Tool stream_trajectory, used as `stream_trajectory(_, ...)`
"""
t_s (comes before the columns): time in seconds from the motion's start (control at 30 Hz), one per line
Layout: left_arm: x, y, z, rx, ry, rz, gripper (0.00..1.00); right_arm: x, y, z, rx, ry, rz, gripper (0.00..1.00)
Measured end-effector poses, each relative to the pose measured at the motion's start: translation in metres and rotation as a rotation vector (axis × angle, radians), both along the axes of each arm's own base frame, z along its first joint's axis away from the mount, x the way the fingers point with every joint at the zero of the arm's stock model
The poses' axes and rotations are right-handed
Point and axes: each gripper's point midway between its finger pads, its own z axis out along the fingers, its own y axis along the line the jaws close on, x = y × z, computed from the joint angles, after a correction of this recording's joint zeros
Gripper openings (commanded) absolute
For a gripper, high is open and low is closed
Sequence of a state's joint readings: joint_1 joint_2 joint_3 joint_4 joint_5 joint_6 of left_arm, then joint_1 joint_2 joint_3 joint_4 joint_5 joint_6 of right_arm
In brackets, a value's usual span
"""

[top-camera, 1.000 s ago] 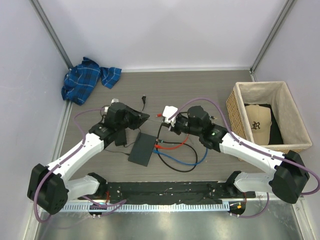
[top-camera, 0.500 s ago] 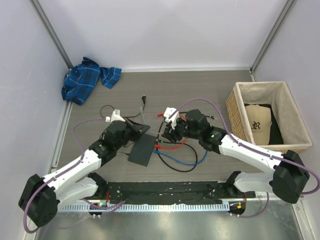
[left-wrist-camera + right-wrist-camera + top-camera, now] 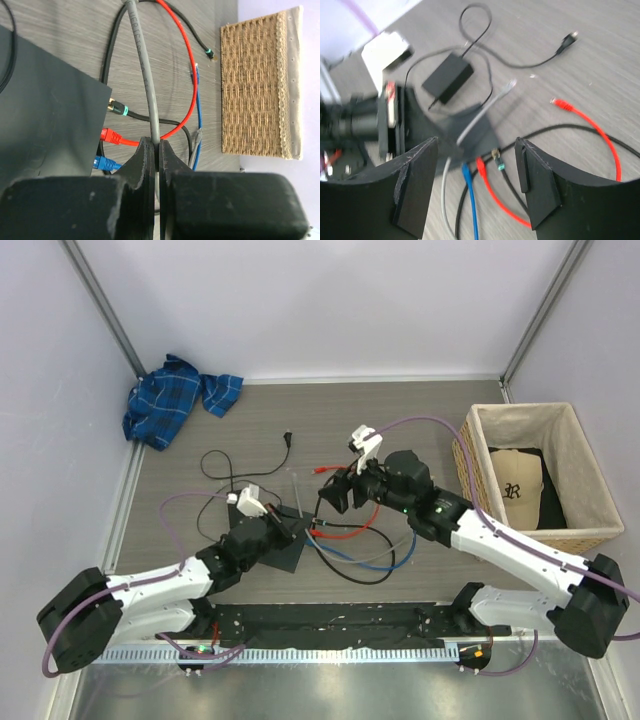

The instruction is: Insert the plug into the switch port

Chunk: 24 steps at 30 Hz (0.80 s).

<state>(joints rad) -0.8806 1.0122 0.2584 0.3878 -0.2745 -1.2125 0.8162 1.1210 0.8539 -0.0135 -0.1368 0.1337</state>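
Observation:
My left gripper is shut on a grey cable, low over the dark grey switch. That cable's clear plug sticks out past the switch, blurred in the right wrist view. On the switch's edge, a red plug, a blue plug and a black one with a teal band sit in ports. My right gripper is open and empty, hovering beyond the switch at the right. From above, the left gripper covers much of the switch.
A black adapter brick with a thin cord lies left of the switch. Red, blue and black cables loop on the table right of it. A wicker basket holding a cap stands at the right. A blue plaid cloth is at the back left.
The right gripper opened, let go and stayed about where it was. The left gripper closed on the grey cable and came toward the near side, over the switch.

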Motion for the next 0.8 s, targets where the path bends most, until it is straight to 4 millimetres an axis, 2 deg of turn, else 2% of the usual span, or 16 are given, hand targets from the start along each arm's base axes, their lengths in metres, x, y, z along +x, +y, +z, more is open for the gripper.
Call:
stream_trajectory(0.07, 0.000, -0.001, 0.000, 0.000, -0.026, -0.006, 0.00, 0.011, 0.003, 0.002, 0.024, 0.008, -0.049, 0.68)
stream_trajectory(0.13, -0.002, -0.003, 0.001, -0.006, -0.050, -0.013, 0.00, 0.023, 0.010, -0.006, 0.038, 0.040, -0.095, 0.66)
stream_trajectory(0.33, -0.001, -0.005, 0.003, 0.002, -0.096, -0.020, 0.00, 0.043, 0.033, -0.065, 0.037, 0.197, -0.164, 0.60)
stream_trajectory(0.43, -0.001, -0.007, 0.006, 0.001, -0.112, -0.021, 0.00, 0.050, 0.041, -0.083, 0.052, 0.244, -0.184, 0.58)
stream_trajectory(0.8, -0.002, -0.009, 0.001, 0.033, -0.126, -0.026, 0.00, 0.079, 0.061, -0.099, 0.106, 0.277, -0.270, 0.56)
